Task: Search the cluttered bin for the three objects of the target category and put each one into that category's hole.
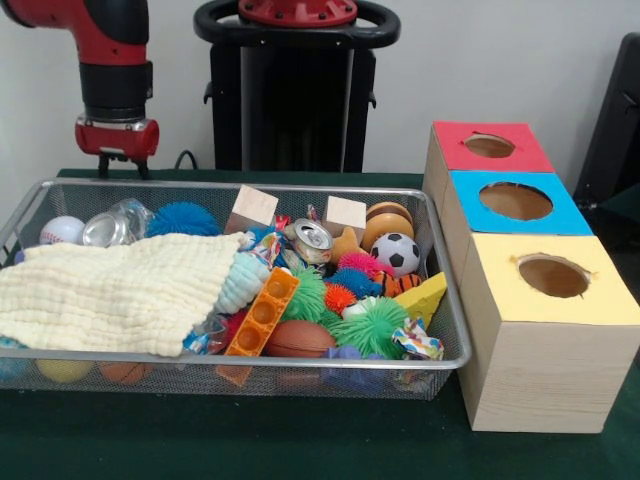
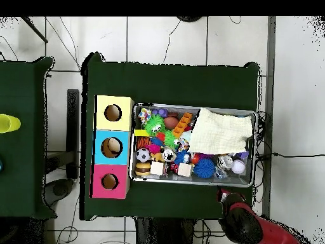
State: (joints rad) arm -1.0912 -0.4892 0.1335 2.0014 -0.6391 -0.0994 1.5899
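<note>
Bottles, the three wanted, are hard to find: from the front view only one clear crinkled bottle (image 1: 112,226) shows, lying at the back of the wire bin (image 1: 452,322) beside a baseball (image 1: 62,230) and a blue spiky ball (image 1: 183,219), just behind the pale yellow cloth (image 1: 115,288) that covers the bin's side under the arm. The gripper (image 1: 117,166) hangs behind the bin's far rim, above the table and holding nothing; its short fingers are set wide open. I judge the step in hand to be the search, so the sound move is to drop onto that visible bottle across its body, or draw the cloth aside, since the other two may lie beneath it. A silver can (image 1: 312,238) near the middle is a look-alike to avoid. The red-topped box's hole (image 1: 489,146) is farthest back in the row, beyond the blue hole (image 1: 516,201) and yellow hole (image 1: 553,275). From overhead, the bin (image 2: 255,147) lies between the boxes and the arm's side; the red hole (image 2: 110,182) sits at the row's end nearest the robot, the cloth (image 2: 220,131) fills the far corner, and the gripper (image 2: 223,194) stands just outside the near rim, close to the clear bottle (image 2: 225,161).
</note>
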